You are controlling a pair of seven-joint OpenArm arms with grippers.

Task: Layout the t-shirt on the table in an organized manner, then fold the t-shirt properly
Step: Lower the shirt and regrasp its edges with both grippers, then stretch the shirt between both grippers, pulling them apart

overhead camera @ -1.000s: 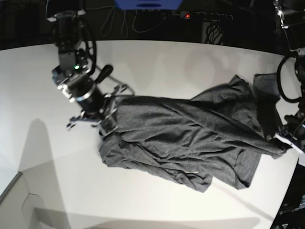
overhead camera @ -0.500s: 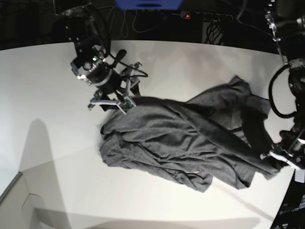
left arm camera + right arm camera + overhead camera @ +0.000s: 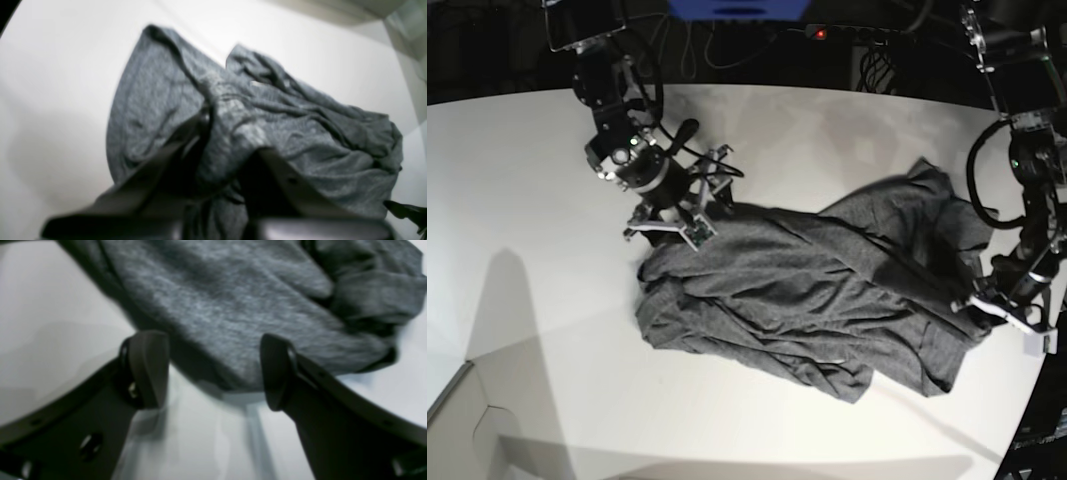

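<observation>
- Toward the near edge of the worktop (image 3: 757, 440) the surface is bare white, with a soft shadow across the near left corner.
- Across the middle lies the t-shirt (image 3: 807, 295), a rumpled dark grey heap running from left of centre to the right edge, creased and doubled over itself, not yet laid flat.
- At the right edge the left pincer (image 3: 999, 312) is pressed together on a bunch of the shirt's fabric; its wrist view shows cloth gathered between the fingers.
- At the shirt's far left end the right pincer (image 3: 213, 370) is spread, with nothing between its fingers (image 3: 148, 368); the shirt's edge lies on the worktop just beyond them.
- Risk, as I judge it: with only one end held, a pull from the left pincer would likely drag the whole heap toward the right edge, where cloth could slide off the worktop.
- A second risk: the layers overlap so heavily that a new pinch could catch two thicknesses and lock in a fold, not open one.
- Beyond the far edge sit dark cables and a small red light (image 3: 821, 33); nothing else lies on the worktop to block either arm.
</observation>
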